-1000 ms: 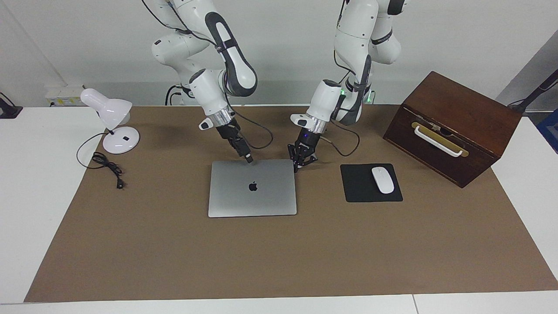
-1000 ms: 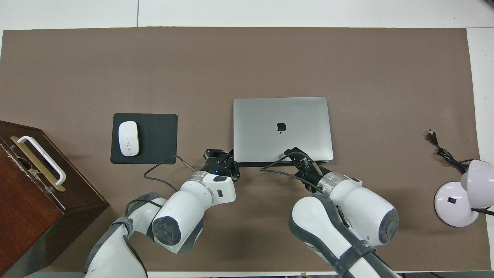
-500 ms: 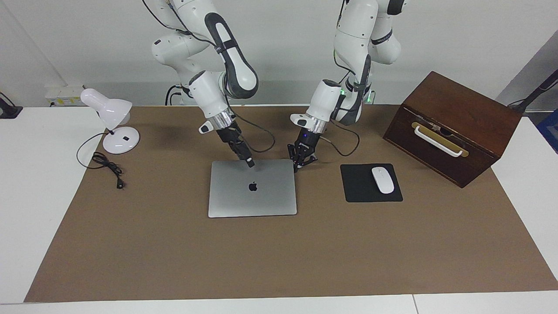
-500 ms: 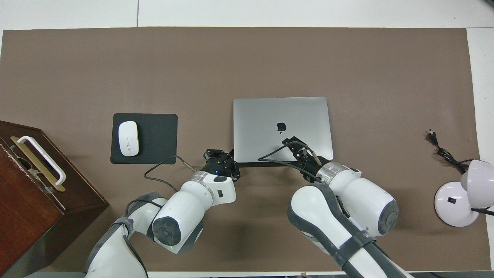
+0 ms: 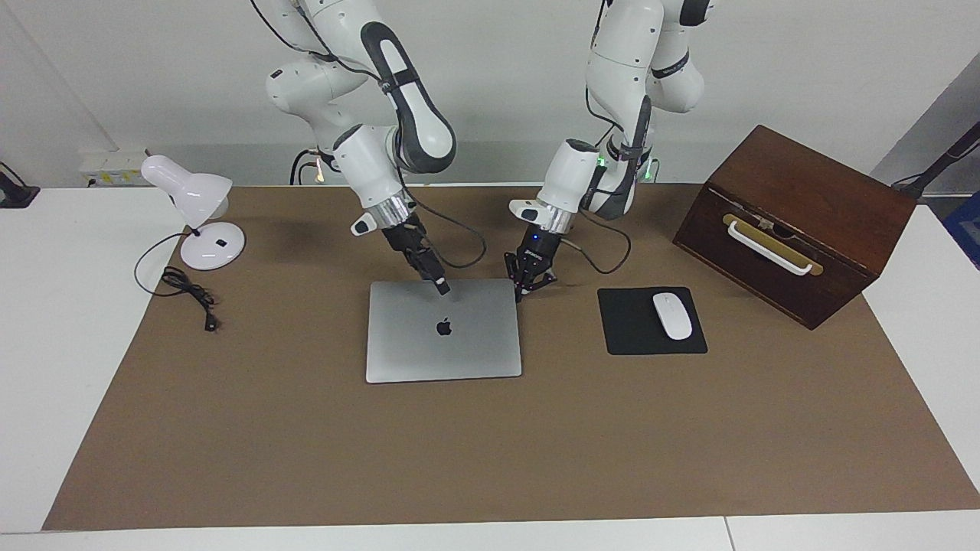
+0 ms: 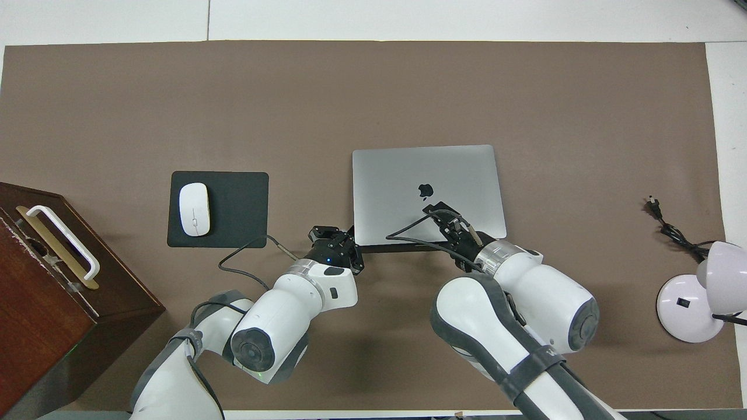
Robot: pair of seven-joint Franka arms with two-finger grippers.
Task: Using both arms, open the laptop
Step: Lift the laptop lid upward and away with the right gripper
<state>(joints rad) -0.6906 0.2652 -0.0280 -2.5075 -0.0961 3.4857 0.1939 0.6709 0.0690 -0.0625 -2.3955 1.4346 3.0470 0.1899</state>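
Note:
The silver-grey laptop (image 5: 459, 348) lies on the brown mat, lid down; it also shows in the overhead view (image 6: 402, 175). My right gripper (image 5: 442, 289) is open, its tips on the lid just inside the edge nearest the robots, close to the apple logo; it also shows in the overhead view (image 6: 432, 209). A thin dark strip shows along that edge from above. My left gripper (image 5: 532, 285) is shut and sits low at the laptop's corner nearest the robots, toward the left arm's end; it also shows in the overhead view (image 6: 341, 236).
A black mouse pad (image 5: 635, 340) with a white mouse (image 5: 671, 315) lies beside the laptop toward the left arm's end. A brown wooden box (image 5: 796, 222) stands past it. A white desk lamp (image 5: 199, 214) and its cord (image 5: 187, 295) are at the right arm's end.
My right gripper has slid from the lid's edge nearest the robots onto the lid, toward the logo. The lid looks slightly shifted. The left arm has not moved.

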